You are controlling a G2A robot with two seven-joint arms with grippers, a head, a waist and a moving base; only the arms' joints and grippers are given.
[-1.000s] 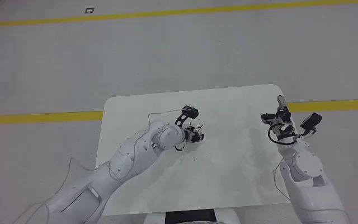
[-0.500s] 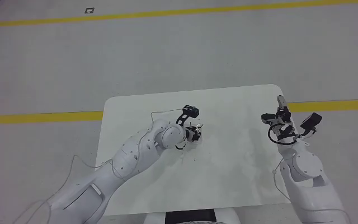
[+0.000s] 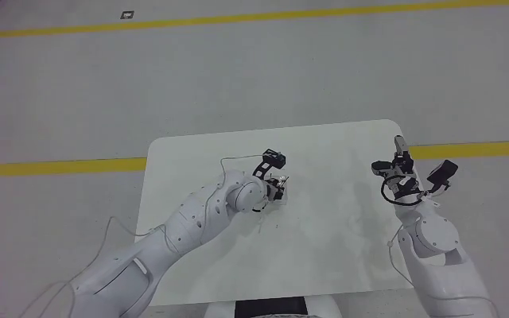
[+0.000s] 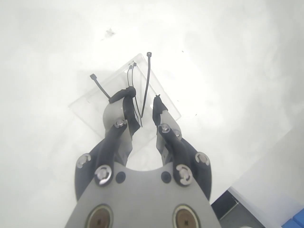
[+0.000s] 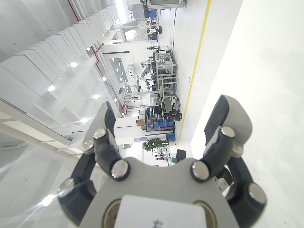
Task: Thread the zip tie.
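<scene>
Several black zip ties lie in a clear flat tray on the white table. One long zip tie runs between my left gripper's fingers, and two thinner ties lie beside it. Another tie sticks out past one fingertip. My left gripper hangs open just over the tray, near the table's middle. My right gripper is open and holds nothing. It sits at the table's right edge, pointing away over the floor.
The table's right edge and far corner lie close to the right gripper. A yellow floor line runs behind the table. Bare white tabletop surrounds the tray.
The left arm has edged slightly to the right, toward the tray. The right arm has kept still.
</scene>
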